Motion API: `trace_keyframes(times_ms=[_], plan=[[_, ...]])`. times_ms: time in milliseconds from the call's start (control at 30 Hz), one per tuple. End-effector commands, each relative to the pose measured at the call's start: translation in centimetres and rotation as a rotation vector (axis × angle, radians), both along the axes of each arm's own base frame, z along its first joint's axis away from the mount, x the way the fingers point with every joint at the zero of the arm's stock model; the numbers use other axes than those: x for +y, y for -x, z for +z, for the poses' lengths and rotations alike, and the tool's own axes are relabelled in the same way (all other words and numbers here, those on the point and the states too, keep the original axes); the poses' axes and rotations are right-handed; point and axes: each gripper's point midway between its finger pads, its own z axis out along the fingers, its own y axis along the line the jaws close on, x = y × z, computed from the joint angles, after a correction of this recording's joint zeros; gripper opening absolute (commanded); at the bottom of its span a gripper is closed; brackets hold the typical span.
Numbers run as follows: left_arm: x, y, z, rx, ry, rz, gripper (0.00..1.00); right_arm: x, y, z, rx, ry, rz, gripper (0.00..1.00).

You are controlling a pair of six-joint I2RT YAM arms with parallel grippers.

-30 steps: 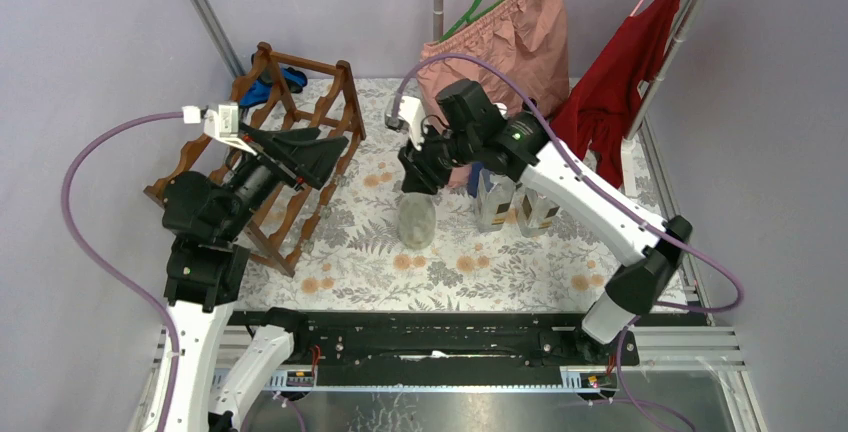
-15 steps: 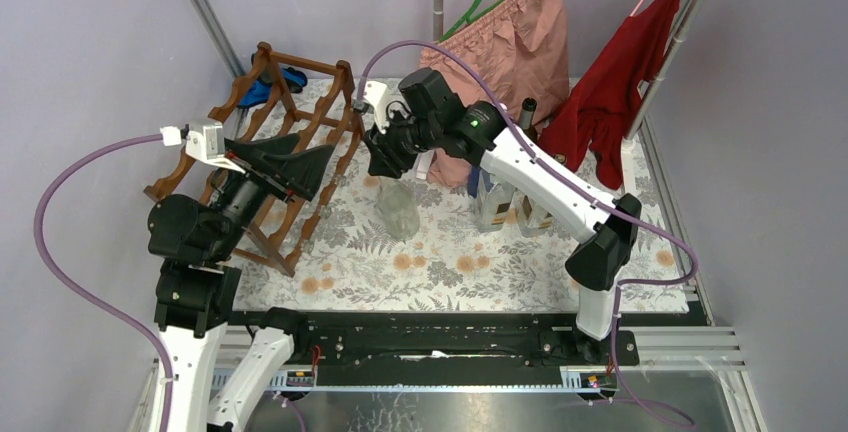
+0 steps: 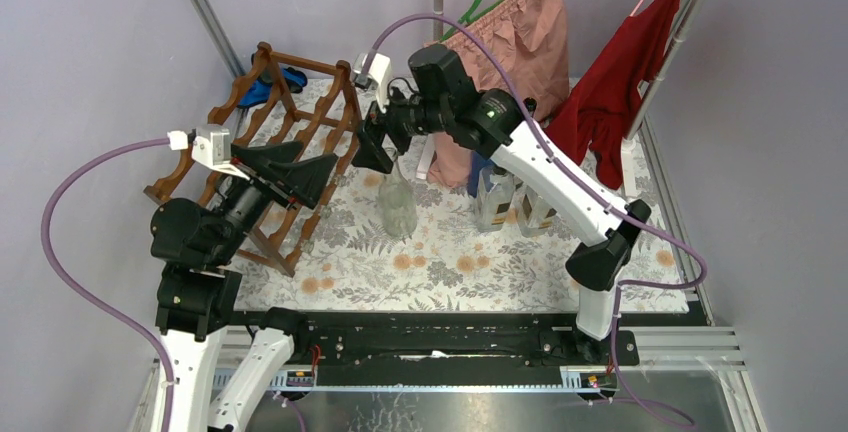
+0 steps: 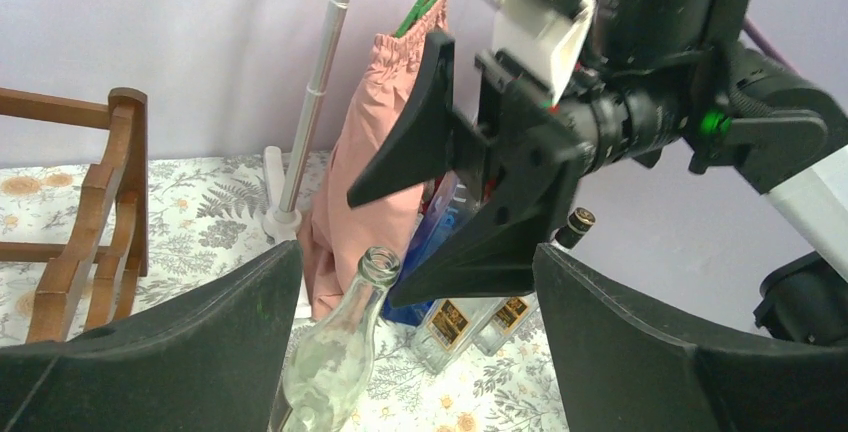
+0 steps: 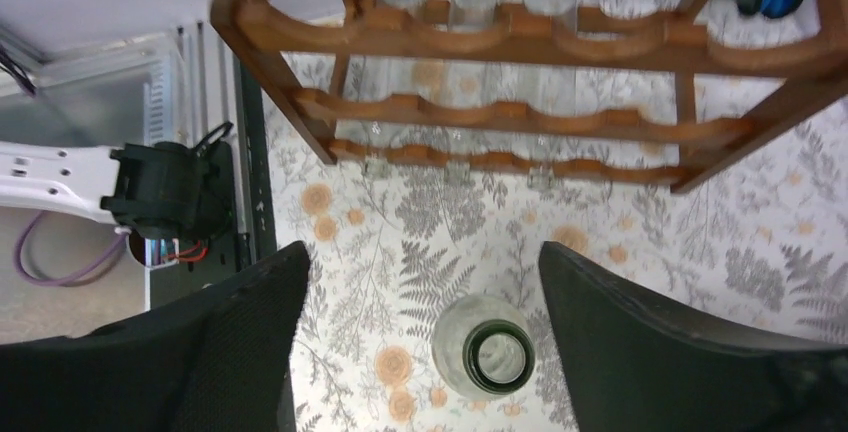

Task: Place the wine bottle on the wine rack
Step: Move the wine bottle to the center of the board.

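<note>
Both tools are spread apart. Your right tool (image 3: 375, 152) hangs just above the mouth of the wine bottle (image 3: 398, 207), which stands on the counter (image 3: 480, 262) just right of the wine rack (image 3: 305, 60). The left tool (image 3: 318, 150), at the rack, faces it, likely to take it.

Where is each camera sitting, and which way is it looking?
Top camera: high behind the arms, facing down on the table, wine rack, wine bottle, left gripper and right gripper.
Left wrist camera: on the left arm, facing across at the open right gripper above the bottle's mouth; its own fingers fill the bottom corners.
Right wrist camera: on the right arm, facing straight down into the bottle's mouth, rack beyond; its fingers at both sides.
Shared: all three see bottle and rack.
</note>
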Motion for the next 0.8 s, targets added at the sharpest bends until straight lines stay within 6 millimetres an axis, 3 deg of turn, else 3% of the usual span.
trace_keyframes(times_ms=[0,100,200,333,467,567,667,700,767], plan=[[-1.0,0.8,0.6,-0.027,-0.004,-0.069,0.92,-0.8,1.6,6.3,-0.085,-0.128,0.053,0.99],[-1.8,1.2,0.4,-0.024,-0.006,-0.125,0.92,-3.0,0.9,7.6,-0.102,-0.148,0.025,1.00],[-2.3,0.8,0.0,0.000,0.004,-0.152,0.91,-6.7,-1.7,7.7,-0.108,-0.139,-0.073,1.00],[-1.9,-1.6,-1.7,0.122,0.033,-0.094,0.88,-12.4,-5.6,7.4,-0.108,-0.125,-0.230,1.00],[-1.5,-4.0,-3.9,0.268,0.026,-0.032,0.85,-16.6,-7.2,8.6,-0.134,-0.137,-0.330,1.00],[-1.5,-5.3,-5.3,0.336,0.001,0.019,0.85,-18.4,-7.5,9.1,-0.140,-0.145,-0.370,1.00],[-3.7,-5.8,-6.5,0.398,-0.046,0.016,0.86,-19.1,-7.8,8.7,-0.114,-0.152,-0.385,1.00],[-4.5,-5.9,-6.9,0.414,-0.076,0.029,0.95,-19.1,-7.8,8.6,-0.102,-0.156,-0.386,1.00],[-5.3,-6.2,-7.9,0.443,-0.149,0.092,0.99,-19.2,-7.7,8.4,-0.086,-0.163,-0.383,1.00]])
